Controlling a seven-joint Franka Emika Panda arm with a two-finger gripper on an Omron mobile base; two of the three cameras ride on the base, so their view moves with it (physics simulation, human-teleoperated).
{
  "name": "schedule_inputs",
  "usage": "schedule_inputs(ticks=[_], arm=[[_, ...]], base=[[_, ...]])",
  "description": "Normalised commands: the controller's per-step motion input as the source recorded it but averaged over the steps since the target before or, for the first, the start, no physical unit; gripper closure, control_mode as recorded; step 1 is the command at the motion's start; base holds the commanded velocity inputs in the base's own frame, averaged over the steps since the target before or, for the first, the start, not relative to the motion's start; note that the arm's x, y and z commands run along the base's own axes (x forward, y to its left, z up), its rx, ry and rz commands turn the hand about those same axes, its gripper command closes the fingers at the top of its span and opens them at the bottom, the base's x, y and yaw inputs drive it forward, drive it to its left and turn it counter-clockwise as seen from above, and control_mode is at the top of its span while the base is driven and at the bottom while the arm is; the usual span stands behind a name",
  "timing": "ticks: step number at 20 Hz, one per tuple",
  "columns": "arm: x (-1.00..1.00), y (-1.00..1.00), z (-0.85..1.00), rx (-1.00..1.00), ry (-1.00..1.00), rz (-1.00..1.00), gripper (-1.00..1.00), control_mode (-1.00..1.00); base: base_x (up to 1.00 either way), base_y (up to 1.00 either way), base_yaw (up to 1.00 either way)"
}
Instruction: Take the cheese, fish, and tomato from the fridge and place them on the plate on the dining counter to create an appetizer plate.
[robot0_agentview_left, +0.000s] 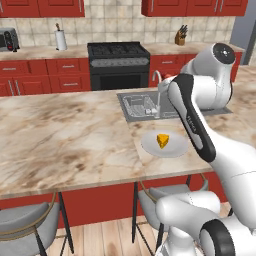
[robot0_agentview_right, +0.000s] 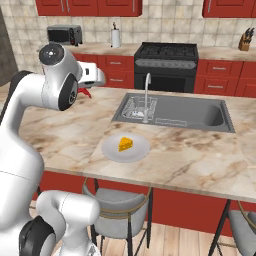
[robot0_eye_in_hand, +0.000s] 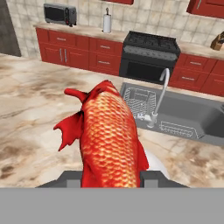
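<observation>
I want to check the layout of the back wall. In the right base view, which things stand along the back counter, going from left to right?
Grey toaster oven → white paper towel roll → black stove → wooden knife block.

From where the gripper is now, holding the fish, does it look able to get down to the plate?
Probably yes. The gripper holds the fish above the dining counter, left of the plate. Nothing stands between them; just the cheese sits on the plate, leaving bare room.
</observation>
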Motion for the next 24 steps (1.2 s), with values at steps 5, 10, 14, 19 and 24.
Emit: schedule_inputs(ticks=[5, 10, 14, 19, 24], arm=[[0.0, -0.33, -0.29, 0.0, 0.11, -0.02, 1.0, -1.0], [0.0, -0.52, -0.48, 0.0, 0.23, -0.05, 1.0, -1.0], [0.08, -0.39, -0.57, 0.0, 0.22, -0.07, 1.0, -1.0], [0.11, -0.2, -0.59, 0.0, 0.15, -0.06, 1.0, -1.0], [0.0, -0.15, -0.4, 0.0, 0.06, -0.15, 1.0, -1.0]], base=[[0.0, -0.04, 0.0], [0.0, 0.0, 0.0], [0.0, 0.0, 0.0], [0.0, 0.0, 0.0], [0.0, 0.0, 0.0]])
